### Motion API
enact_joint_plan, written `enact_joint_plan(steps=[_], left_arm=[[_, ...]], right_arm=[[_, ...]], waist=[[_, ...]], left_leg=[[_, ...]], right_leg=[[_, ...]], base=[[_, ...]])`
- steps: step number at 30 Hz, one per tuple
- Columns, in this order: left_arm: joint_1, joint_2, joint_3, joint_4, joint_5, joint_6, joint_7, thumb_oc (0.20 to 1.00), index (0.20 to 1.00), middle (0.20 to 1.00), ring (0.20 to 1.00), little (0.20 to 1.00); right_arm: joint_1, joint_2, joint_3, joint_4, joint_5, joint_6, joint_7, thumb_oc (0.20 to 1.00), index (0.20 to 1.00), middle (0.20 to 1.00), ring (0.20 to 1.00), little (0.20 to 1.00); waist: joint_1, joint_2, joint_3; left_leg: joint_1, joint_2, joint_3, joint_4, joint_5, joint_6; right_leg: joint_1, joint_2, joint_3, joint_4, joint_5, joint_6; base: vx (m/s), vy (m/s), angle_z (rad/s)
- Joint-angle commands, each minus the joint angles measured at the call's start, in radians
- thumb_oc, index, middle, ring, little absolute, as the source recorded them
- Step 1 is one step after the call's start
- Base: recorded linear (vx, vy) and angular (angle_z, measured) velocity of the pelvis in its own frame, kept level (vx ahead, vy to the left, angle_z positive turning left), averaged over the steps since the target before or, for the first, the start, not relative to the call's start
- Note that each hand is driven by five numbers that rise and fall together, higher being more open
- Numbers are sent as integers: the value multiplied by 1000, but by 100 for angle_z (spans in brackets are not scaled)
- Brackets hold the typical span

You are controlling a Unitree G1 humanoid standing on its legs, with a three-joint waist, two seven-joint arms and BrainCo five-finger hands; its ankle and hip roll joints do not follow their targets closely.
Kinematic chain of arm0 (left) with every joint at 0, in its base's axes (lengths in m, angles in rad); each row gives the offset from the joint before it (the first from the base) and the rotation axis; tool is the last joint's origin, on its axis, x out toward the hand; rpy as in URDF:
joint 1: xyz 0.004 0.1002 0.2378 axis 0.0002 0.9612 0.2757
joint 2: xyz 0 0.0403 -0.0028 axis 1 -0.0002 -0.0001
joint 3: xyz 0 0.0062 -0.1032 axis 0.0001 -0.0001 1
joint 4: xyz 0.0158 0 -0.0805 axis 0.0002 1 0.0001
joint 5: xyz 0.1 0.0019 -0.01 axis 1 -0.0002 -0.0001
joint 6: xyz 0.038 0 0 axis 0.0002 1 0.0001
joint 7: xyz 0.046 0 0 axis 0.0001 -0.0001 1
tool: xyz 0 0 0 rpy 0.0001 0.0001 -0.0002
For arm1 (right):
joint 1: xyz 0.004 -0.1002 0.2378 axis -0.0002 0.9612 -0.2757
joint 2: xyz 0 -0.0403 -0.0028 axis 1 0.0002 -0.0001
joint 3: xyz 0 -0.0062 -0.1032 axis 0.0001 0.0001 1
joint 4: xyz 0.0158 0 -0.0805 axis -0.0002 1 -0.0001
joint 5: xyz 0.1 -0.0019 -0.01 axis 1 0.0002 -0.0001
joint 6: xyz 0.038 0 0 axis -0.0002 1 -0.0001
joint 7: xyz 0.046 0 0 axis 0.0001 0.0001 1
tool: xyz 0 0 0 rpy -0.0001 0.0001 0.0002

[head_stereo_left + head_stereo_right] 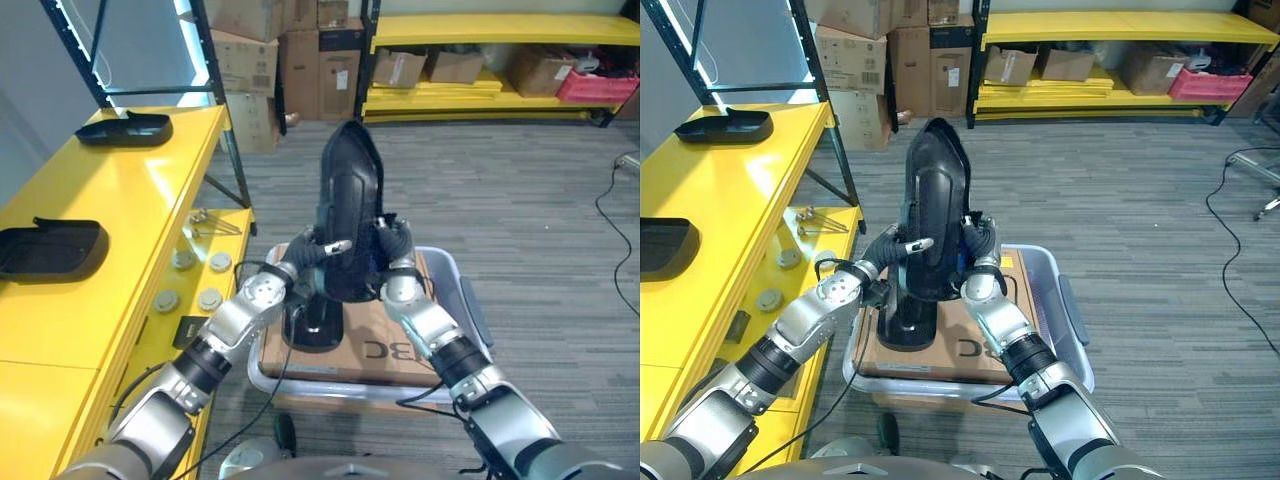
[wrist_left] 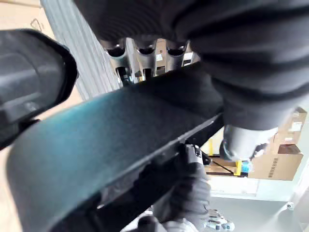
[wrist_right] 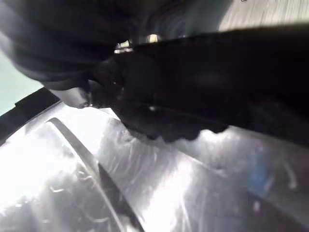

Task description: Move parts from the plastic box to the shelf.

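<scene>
While both arms meet at scene centre, you have one long black part [image 1: 350, 205] held upright between them, above the plastic box [image 1: 452, 275]. Left robot hand [image 1: 312, 255] comes in from 7 o'clock and is closing around the part's left edge: fingers still spread, one silver finger lying across the front face. Right robot hand [image 1: 393, 245] comes in from 5 o'clock and is wrapped on the part's right edge, dark cover facing you. The left wrist view confirms fingers still spread around the part's rim, with the other robot hand visible past it.

A cardboard sheet [image 1: 385, 330] lies across the box top, and a second black part [image 1: 315, 325] rests on it just below the lifted one; you cannot tell whether the two touch.

At 9 o'clock, the yellow shelf [image 1: 120, 200] carries two black trays: one [image 1: 125, 128] at its far end, one [image 1: 50, 248] nearer. Cardboard boxes [image 1: 290, 60] and a yellow rack [image 1: 490, 60] sit at 12 o'clock.
</scene>
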Motion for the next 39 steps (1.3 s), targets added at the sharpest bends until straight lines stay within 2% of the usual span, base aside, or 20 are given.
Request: enact_joint_plan(steps=[1, 9, 10, 11, 12, 14, 17, 21, 25, 29, 31, 32, 38, 39], left_arm=[[-135, -62, -58, 39, 60, -80, -17, 200, 200, 200, 200, 200], [-136, -39, -53, 24, 108, -88, 14, 200, 200, 200, 200, 200], [-133, -34, -52, 22, 110, -93, 26, 200, 200, 200, 200, 200], [-132, -34, -52, 22, 116, -98, 32, 200, 200, 200, 200, 200], [-131, -33, -51, 20, 122, -102, 39, 200, 200, 200, 200, 200], [-130, -32, -49, 16, 127, -108, 58, 200, 200, 200, 200, 200], [-115, -11, -12, -13, 115, -126, 109, 200, 200, 200, 200, 200], [-95, 13, 35, -47, 100, -156, 161, 200, 200, 200, 200, 200], [-64, 49, 97, -86, 79, -188, 212, 200, 200, 200, 200, 200], [-12, 90, 182, -115, 72, -242, 275, 200, 200, 200, 200, 200], [49, 122, 250, -152, 78, -270, 313, 200, 200, 200, 200, 200], [123, 154, 323, -195, 73, -283, 341, 200, 200, 200, 200, 200], [275, 202, 500, -243, 50, -307, 359, 200, 200, 200, 200, 200], [307, 210, 535, -257, 45, -310, 362, 200, 200, 200, 200, 200]], right_arm=[[-152, 44, 25, 9, -40, -64, 6, 200, 200, 200, 200, 200], [-141, 36, 19, -2, -18, -74, -6, 200, 200, 200, 200, 200], [-141, 35, 16, -8, -6, -77, -7, 241, 241, 241, 241, 241], [-140, 36, 14, -11, 3, -80, -6, 536, 536, 536, 536, 536], [-139, 37, 12, -16, 19, -85, -2, 1000, 1000, 1000, 1000, 1000], [-137, 40, 7, -26, 71, -100, 4, 1000, 1000, 1000, 1000, 1000], [-101, 60, -28, -76, 243, -122, 67, 1000, 1000, 1000, 1000, 1000], [-50, 66, -66, -95, 305, -148, 92, 1000, 1000, 1000, 1000, 1000], [-3, 37, -108, -137, 258, -150, 86, 1000, 1000, 1000, 1000, 1000], [73, -28, -165, -168, 107, -95, 21, 1000, 1000, 1000, 1000, 1000], [175, -84, -232, -191, 55, -65, -27, 1000, 1000, 1000, 1000, 1000], [292, -123, -307, -191, 24, -51, -28, 1000, 1000, 1000, 1000, 1000], [473, -114, -423, -103, -54, 4, 53, 1000, 1000, 1000, 1000, 1000], [505, -108, -430, -72, -76, 32, 82, 1000, 1000, 1000, 1000, 1000]], waist=[[31, -7, -16], [31, -7, -14], [31, -7, -13], [31, -7, -12], [31, -7, -12], [32, -8, -10], [33, -10, -8], [34, -11, -11], [31, -11, -12], [24, -12, -14], [12, -16, -13], [0, -19, -11], [-18, -28, -1], [-16, -31, 2]], left_leg=[[144, 18, 6, -7, -181, -18], [145, 19, 6, -7, -181, -18], [145, 19, 5, -7, -181, -18], [145, 19, 5, -7, -181, -18], [145, 18, 4, -7, -181, -18], [145, 18, 3, -7, -180, -19], [144, 20, 2, -7, -179, -21], [143, 21, 2, -7, -178, -22], [141, 21, 3, -7, -176, -21], [134, 22, 6, -7, -175, -21], [130, 24, 14, -7, -177, -20], [125, 25, 22, -7, -179, -18], [117, 29, 33, -7, -181, -22], [114, 29, 33, -7, -182, -23]], right_leg=[[-59, -13, -6, -6, 16, 22], [-59, -13, -6, -6, 15, 22], [-58, -13, -7, -6, 15, 22], [-58, -13, -7, -6, 15, 22], [-58, -13, -7, -6, 15, 22], [-57, -13, -8, -6, 15, 21], [-58, -14, -14, -6, 13, 21], [-58, -15, -18, -6, 13, 21], [-61, -14, -16, -6, 13, 22], [-68, -14, -14, -6, 14, 25], [-76, -14, -8, -6, 14, 29], [-84, -13, -3, -6, 14, 33], [-94, -11, 0, -6, 10, 34], [-96, -11, -2, -6, 10, 35]], base=[[0, 0, 0], [0, 0, 0], [0, 0, 0], [0, 0, 0], [0, 0, 0], [0, 0, 0], [-24, -8, 0], [0, 0, 0], [-9, 2, 0], [-33, 11, -1], [-57, 27, -2], [-85, 29, -11], [-50, 19, -10], [-55, 22, -3]])
